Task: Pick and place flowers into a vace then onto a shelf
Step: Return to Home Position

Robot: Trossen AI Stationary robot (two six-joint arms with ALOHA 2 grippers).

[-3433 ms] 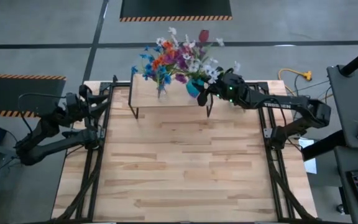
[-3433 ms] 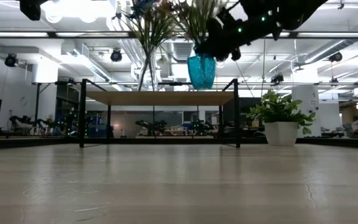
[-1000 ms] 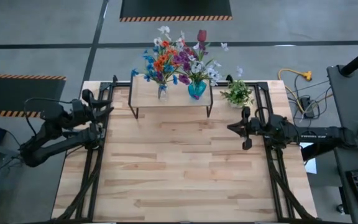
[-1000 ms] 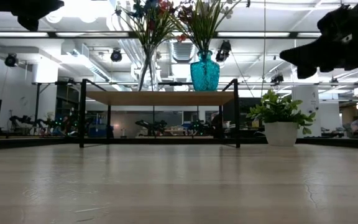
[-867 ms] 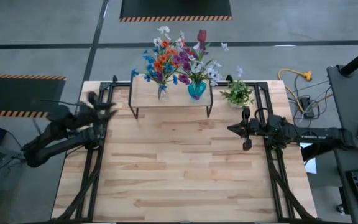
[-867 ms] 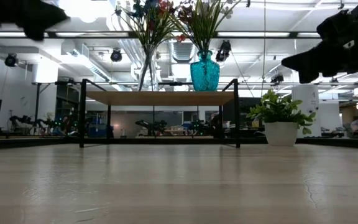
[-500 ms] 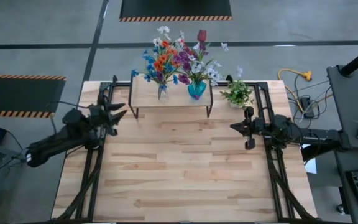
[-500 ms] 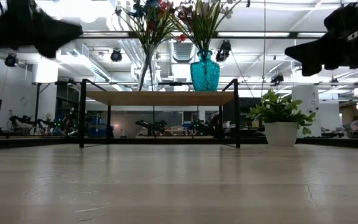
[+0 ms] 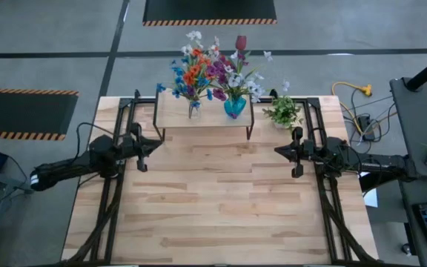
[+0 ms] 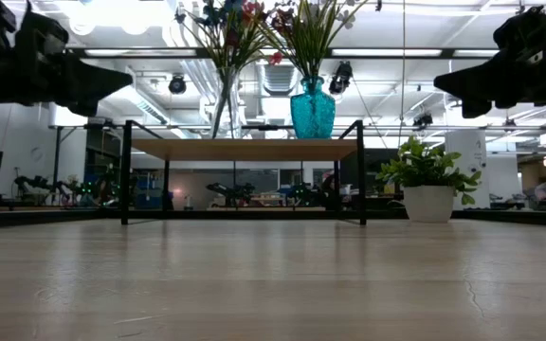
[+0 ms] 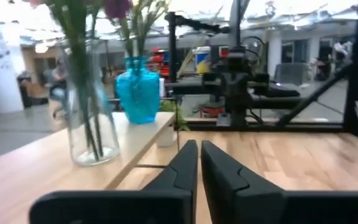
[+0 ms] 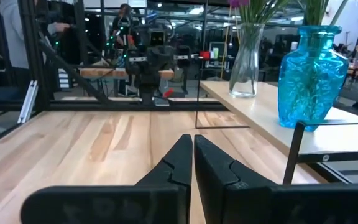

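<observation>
The flowers [image 9: 212, 68] stand in two bunches, their stems in a clear glass vase [image 9: 193, 110] and a blue glass vase [image 9: 234, 107]. Both vases stand on the low wooden shelf [image 9: 176, 117] at the table's far edge. They also show in the low view: the blue vase [image 10: 312, 109], the clear vase [image 10: 224, 106] and the shelf [image 10: 245, 149]. My left gripper [image 9: 154, 143] is shut and empty, near the shelf's left legs. My right gripper [image 9: 279, 151] is shut and empty, to the right of the shelf. The two grippers point at each other across the table.
A small leafy potted plant [image 9: 283, 111] in a white pot [image 10: 429, 203] stands on the table right of the shelf, just beyond my right gripper. Black frame rails [image 9: 113, 208] run along the table's left and right edges. The bare wooden tabletop [image 9: 213, 200] lies nearer than the shelf.
My left gripper has swung from the table's left edge toward the right and come down, and now points level toward the table's right beside the shelf's left legs. My right gripper has moved away from the blue vase to the right of the shelf, come down and closed. The blue vase and its flowers, held by my right gripper before, now stand on the shelf; the clear vase has not moved.
</observation>
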